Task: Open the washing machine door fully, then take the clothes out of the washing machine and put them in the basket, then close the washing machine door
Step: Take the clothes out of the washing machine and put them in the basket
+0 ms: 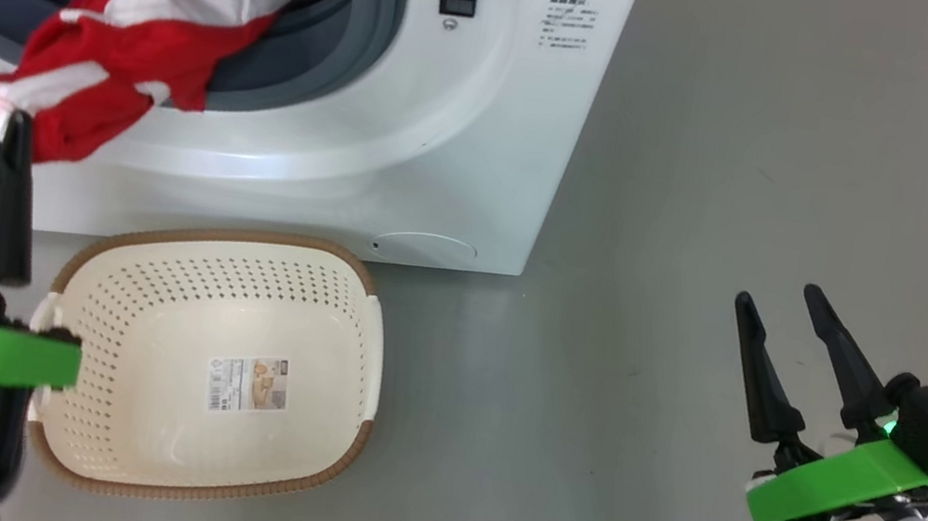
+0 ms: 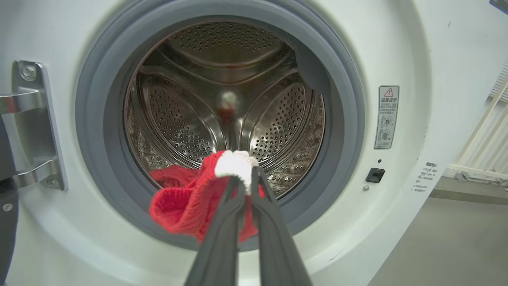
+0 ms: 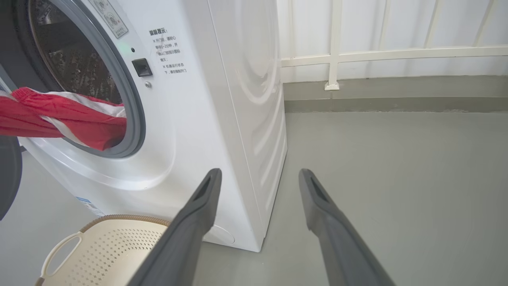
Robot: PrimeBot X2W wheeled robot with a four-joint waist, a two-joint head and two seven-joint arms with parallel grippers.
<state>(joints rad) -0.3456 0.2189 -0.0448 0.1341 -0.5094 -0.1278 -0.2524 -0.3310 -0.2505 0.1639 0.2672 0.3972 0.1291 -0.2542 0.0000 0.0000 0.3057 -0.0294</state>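
Note:
The washing machine (image 1: 458, 127) stands open, its steel drum (image 2: 226, 99) bare at the back. Red clothes (image 1: 135, 26) with white bands spill out over the grey gasket (image 1: 371, 28) and hang down the front. My left gripper (image 1: 15, 124) is shut on their white-trimmed end (image 2: 234, 165), just left of and above the cream basket (image 1: 135, 309). The basket sits on the floor against the machine, with nothing in it but its label. Off to the right over the floor, my right gripper (image 1: 777, 296) is open and holds nothing. A dark curved piece of the door (image 3: 8, 178) shows at the left edge.
The door's metal hinge (image 2: 29, 123) is bolted left of the opening. Grey floor (image 1: 727, 154) stretches to the right of the machine. A white railing (image 3: 357, 55) and a low kerb run behind it. The small round flap (image 1: 426, 247) sits low on the machine's front.

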